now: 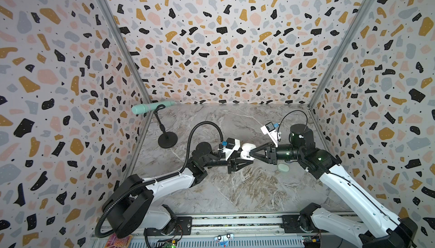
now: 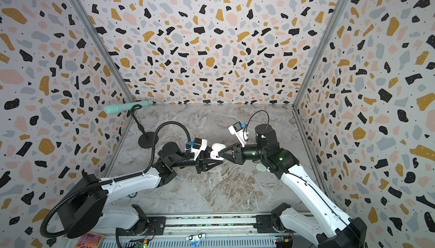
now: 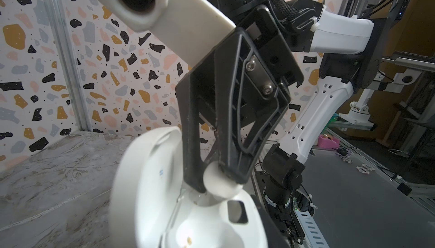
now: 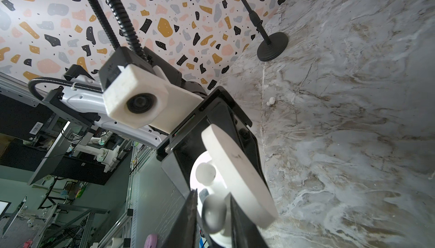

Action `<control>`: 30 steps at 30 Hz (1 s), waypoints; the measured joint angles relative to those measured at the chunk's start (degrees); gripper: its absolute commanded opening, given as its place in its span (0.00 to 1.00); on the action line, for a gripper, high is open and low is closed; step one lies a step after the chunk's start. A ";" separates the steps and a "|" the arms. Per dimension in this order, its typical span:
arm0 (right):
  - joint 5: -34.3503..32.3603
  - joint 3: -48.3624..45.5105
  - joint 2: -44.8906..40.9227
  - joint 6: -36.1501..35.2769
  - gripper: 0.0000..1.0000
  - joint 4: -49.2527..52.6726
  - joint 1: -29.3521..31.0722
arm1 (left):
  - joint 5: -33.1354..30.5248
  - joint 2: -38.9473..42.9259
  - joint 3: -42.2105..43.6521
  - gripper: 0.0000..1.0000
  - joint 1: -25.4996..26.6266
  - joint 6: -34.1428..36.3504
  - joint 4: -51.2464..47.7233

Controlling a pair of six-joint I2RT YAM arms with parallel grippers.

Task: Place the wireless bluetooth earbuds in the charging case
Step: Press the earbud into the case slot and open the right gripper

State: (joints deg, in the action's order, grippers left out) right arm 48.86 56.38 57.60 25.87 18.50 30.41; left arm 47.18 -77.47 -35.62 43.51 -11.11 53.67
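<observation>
left arm: comes in from the lower left of both top views, forearm slanting toward the middle, wrist level and pointing right
left gripper [image 1: 246, 156]: fingers [image 4: 173, 166] clamped on either side of the white pebble-shaped plastic charging case [image 1: 247, 149]
case: held at mid-scene off the grey marble-pattern table [image 1: 235, 188], lid [image 3: 146, 176] hinged open
right arm: comes in from the lower right, elbow raised near the right wall, wrist level and pointing left, meeting the left gripper tip to tip
right gripper [image 1: 251, 154]: fingers [image 3: 193, 140] narrowly apart with a white bean-sized plastic earbud [image 3: 219, 183] between the tips; can't tell whether they press on it
earbud: at the mouth of one case socket, lower end dipping in
other socket: empty
second white earbud [image 4: 270, 100]: loose on the table, well apart from the grippers
pale mint oval plastic case [image 1: 283, 167]: flat on the table under the right wrist
mint microphone on black stand [image 1: 150, 107]: back left corner
</observation>
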 measured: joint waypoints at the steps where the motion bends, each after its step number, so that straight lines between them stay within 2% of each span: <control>1: -0.26 0.31 0.09 -0.02 0.30 0.37 0.02 | -0.13 0.00 0.00 0.13 0.00 0.00 0.00; 16: -2.93 2.86 0.37 -0.11 0.41 3.45 0.11 | -1.75 0.04 0.00 0.13 -0.11 0.26 -0.09; 30: -4.33 4.04 -0.26 -0.13 0.43 4.68 0.11 | -2.43 0.42 0.00 0.12 -0.28 1.53 -2.16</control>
State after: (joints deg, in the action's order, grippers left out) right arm 44.53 60.42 57.34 25.74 23.18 30.52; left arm 44.75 -77.06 -35.62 43.22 -9.58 51.51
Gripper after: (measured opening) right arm 0.432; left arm 0.429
